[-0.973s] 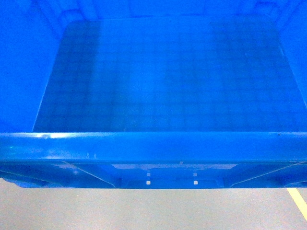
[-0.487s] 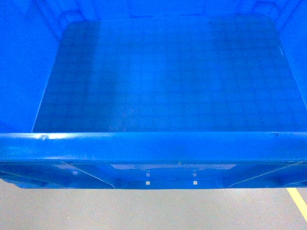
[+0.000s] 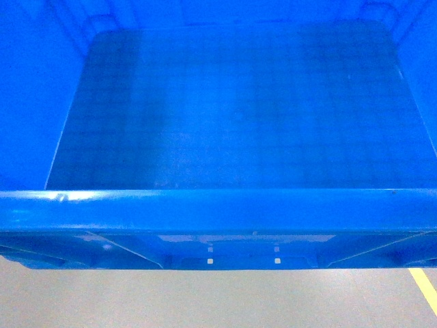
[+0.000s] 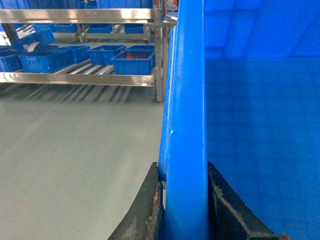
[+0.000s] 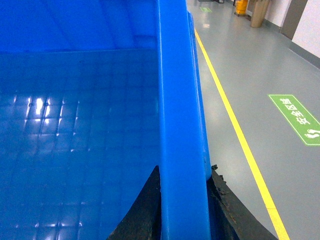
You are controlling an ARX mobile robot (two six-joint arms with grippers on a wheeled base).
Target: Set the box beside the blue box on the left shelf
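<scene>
Left gripper (image 4: 184,210) and right gripper (image 5: 184,210) each clamp the box (image 3: 232,109) rim (seemingly level).

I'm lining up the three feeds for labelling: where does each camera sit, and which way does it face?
Head: on the robot, slanting down into the box, grey floor below; no robot parts show.
Left wrist: behind the left tool, fingers clamping the box's rim, facing the shelf of small blue bins.
Right wrist: behind the right tool, clamping the opposite rim, facing along a yellow floor line.
All three share the box's grid floor.
</scene>
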